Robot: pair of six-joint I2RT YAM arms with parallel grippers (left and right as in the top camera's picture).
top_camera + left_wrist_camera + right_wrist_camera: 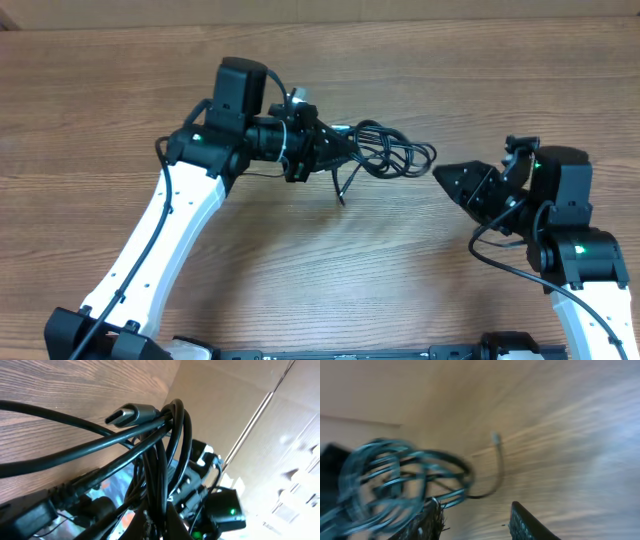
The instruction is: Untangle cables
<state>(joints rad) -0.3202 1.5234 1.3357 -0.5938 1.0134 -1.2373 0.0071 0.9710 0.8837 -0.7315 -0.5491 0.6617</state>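
Several thin black cables (392,152) form tangled loops.

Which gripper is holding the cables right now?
The left gripper: the cables bunch out from its tip. The right gripper is open and empty, still short of them.

Left end effector (350,152) grips cables (388,152); right end effector (440,174) apart.

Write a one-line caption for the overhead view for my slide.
Left gripper holds the tangled black cables; right gripper, jaws open, faces them without touching.
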